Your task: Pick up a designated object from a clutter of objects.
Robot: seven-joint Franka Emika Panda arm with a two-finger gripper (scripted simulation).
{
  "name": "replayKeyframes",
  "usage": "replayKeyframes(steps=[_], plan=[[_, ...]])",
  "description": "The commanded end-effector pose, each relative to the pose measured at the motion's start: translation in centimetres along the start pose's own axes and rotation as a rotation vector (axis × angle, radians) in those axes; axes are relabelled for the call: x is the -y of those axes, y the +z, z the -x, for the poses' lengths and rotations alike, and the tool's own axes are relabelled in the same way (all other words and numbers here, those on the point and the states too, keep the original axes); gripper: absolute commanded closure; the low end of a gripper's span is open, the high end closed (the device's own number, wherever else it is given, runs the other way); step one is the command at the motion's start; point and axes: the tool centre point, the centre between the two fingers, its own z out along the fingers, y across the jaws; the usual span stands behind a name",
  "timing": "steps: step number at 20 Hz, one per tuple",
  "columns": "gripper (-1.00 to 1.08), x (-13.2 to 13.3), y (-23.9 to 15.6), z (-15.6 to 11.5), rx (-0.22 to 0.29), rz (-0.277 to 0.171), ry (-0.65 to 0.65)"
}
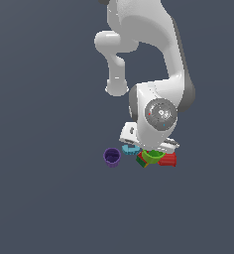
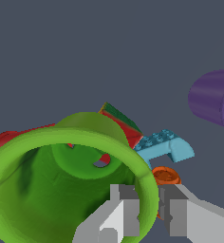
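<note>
The bright green cup is held up above the clutter, over the multicoloured cube and the red ribbed cylinder. In the wrist view the green cup fills the lower left of the frame, its mouth facing the camera. My gripper straddles its thick rim, one finger inside and one outside, both pressed against the wall. In the exterior view the gripper is mostly hidden under the hand, right above the cup.
The purple cup stands apart at the exterior view's left; it also shows in the wrist view. The light-blue flat piece, the orange piece, the cube and the red cylinder crowd behind the green cup.
</note>
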Motion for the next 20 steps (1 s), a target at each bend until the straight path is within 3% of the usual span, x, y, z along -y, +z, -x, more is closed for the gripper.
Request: replayKeyframes(steps=[1, 10, 20], plan=[[1.08, 0.0, -0.1, 0.2, 0.001, 0.000, -0.002], [1.08, -1.5, -2.2, 2.1, 0.001, 0.000, -0.002], [1.08, -5.4, -7.8, 6.9, 0.003, 0.000, -0.002]])
